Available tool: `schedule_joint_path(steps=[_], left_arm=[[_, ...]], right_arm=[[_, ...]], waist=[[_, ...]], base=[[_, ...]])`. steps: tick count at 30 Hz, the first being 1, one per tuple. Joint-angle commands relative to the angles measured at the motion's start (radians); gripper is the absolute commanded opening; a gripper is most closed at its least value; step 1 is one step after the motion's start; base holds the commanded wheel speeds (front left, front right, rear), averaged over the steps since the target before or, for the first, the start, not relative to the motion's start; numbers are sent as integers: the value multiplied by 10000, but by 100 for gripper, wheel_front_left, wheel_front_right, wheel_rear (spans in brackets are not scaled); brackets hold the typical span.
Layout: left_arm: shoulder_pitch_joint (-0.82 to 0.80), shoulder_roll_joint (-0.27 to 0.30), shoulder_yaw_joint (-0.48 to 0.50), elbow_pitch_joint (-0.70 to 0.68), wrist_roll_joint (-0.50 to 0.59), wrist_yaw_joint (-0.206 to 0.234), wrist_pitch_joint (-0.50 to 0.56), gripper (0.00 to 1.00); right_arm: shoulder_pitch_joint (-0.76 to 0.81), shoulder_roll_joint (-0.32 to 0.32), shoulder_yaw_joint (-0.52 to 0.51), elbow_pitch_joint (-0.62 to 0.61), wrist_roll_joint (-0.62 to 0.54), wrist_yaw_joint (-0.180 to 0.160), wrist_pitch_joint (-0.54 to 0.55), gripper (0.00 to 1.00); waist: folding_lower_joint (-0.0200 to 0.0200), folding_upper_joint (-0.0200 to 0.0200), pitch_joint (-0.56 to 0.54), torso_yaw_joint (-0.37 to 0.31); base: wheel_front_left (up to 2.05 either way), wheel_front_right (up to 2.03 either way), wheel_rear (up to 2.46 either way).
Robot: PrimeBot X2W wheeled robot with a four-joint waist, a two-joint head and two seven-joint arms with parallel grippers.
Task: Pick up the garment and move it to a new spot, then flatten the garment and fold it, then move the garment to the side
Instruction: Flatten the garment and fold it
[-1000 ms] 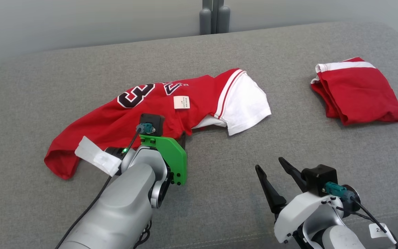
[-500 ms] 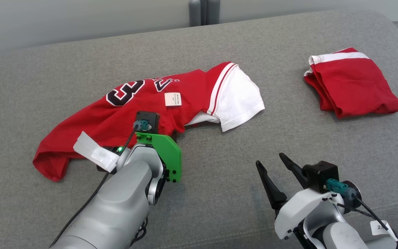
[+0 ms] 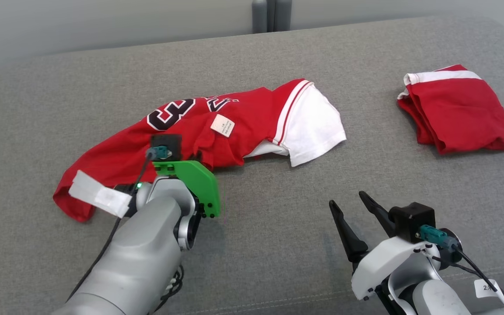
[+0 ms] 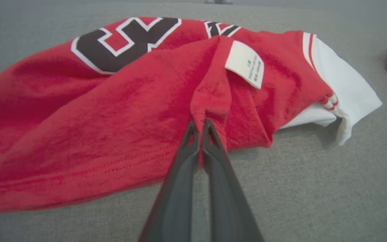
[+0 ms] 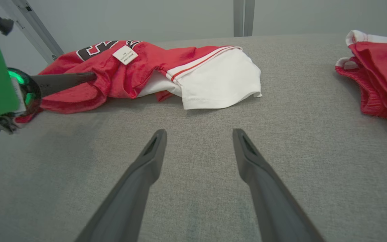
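Crumpled red jersey [image 3: 217, 131], white sleeve

The garment [image 3: 256, 118] is soft red cloth with a fuzzy matt nap; the grey surface [image 3: 278, 210] beneath is coarse woven fabric; the green bracket [image 3: 195, 179] looks like matt plastic; the left forearm [image 3: 142, 258] has a smooth satin-silver shell; the right gripper [image 5: 198, 134] has smooth, dark, matt fingers [image 5: 139, 181].
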Motion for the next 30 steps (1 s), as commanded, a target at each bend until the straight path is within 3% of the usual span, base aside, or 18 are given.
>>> schedule_joint_path(steps=[1, 7, 13, 21, 30], left_arm=[[1, 122, 234, 147, -211, 42, -213, 0], [690, 640, 853, 512, -782, -3, -638, 0], [1082, 935, 612, 374, -589, -68, -644, 0], [791, 1545, 465, -134, -34, 709, -1405, 0], [1598, 2309, 534, -1950, 277, 1533, -1601, 0]], right_arm=[[27, -28, -23, 14, 64, -11, -76, 100], [178, -30, -126, 122, 142, -11, -154, 100], [199, -30, -164, 163, 135, -11, -178, 100], [196, -33, -128, 217, 236, -11, -221, 100], [316, -31, -187, 229, 185, -11, -177, 100]], waist=[[0, 0, -67, 188], [0, 0, -290, 837], [0, 0, -446, 1446], [0, 0, -575, 1745], [0, 0, -625, 1839]], base=[[0, 0, 0], [0, 0, 0], [0, 0, 0], [0, 0, 0], [0, 0, 0]])
